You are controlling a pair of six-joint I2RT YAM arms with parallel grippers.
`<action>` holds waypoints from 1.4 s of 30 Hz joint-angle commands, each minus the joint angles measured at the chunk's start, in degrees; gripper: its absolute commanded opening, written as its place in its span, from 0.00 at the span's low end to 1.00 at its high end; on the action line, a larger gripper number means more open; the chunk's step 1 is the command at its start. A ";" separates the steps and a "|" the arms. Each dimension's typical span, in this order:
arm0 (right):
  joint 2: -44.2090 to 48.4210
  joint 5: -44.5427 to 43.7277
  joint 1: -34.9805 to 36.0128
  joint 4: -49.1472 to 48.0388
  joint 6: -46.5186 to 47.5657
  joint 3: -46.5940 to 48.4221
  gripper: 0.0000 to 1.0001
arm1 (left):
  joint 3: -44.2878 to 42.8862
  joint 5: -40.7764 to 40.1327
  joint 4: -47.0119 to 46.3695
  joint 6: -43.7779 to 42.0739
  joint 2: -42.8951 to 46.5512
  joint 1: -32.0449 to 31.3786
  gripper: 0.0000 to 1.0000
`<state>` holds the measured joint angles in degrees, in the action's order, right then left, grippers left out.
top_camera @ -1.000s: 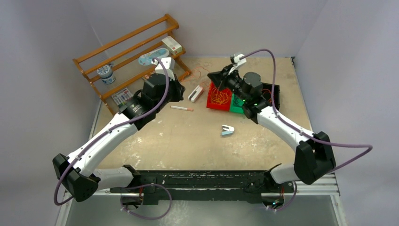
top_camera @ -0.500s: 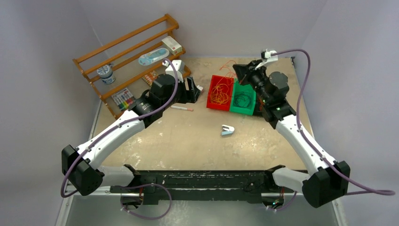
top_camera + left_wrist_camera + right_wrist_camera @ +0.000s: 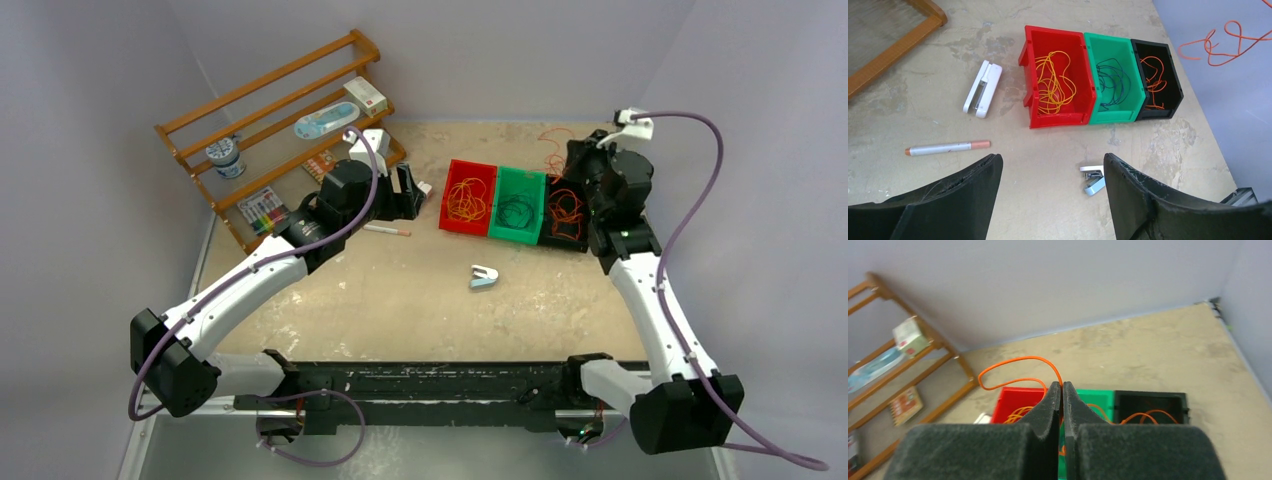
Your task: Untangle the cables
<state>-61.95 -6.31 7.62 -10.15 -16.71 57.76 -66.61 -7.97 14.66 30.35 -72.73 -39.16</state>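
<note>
The right fingers (image 3: 1059, 396) are pressed together on an orange cable (image 3: 1013, 360). In the right wrist view, a loop of it arches up and to the left from the fingertips, above the row of bins. Overhead, that arm reaches into the upper right of the frame, just beside the black bin (image 3: 1162, 111). In the left wrist view the strand shows as an orange squiggle against the wall at the upper right.

The left fingers (image 3: 992, 164) are spread wide with nothing between them. They sit at the bottom of the left wrist view, looking down on the surface (image 3: 923, 115).

Three bins stand in a row, side walls touching, in the upper middle of that view:
- The red bin (image 3: 1058, 120) is on the left and holds a loopy bunch of yellow-orange cables (image 3: 1053, 82).
- The green bin (image 3: 1113, 118) is in the middle and holds dark cables (image 3: 1113, 82).
- The black bin is on the right and holds more orange cables (image 3: 1154, 80), a loose tangle lying against its floor.

To the left of the red bin a white stapler-like block (image 3: 982, 90) lies flat. Below it is a marker pen (image 3: 948, 147) with a pinkish cap, lying nearly level across the frame.

A small blue-and-white clip (image 3: 1093, 181) rests on the surface near the lower middle, just beside the right-hand finger in the frame.

A wooden rack (image 3: 280, 110) with a few small items on its shelves stands at the upper left of the overhead view, well apart from the bins.
</note>
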 commanded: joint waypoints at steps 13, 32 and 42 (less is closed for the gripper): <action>-7.26 -0.28 -13.55 -5.16 -1.15 -7.29 0.00 | 0.33 -3.72 0.69 -2.44 1.23 -0.25 0.73; -18.22 2.04 -18.60 -3.91 0.51 -5.20 0.00 | -0.71 -4.07 1.39 -2.49 -0.68 -0.24 0.73; -20.12 11.09 -15.00 -4.03 2.24 -2.81 0.00 | -0.54 -4.16 1.36 -2.56 -1.18 -0.18 0.72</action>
<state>-81.38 1.13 -8.49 -12.78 -15.49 52.27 -66.61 -11.18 17.58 28.88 -73.87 -39.16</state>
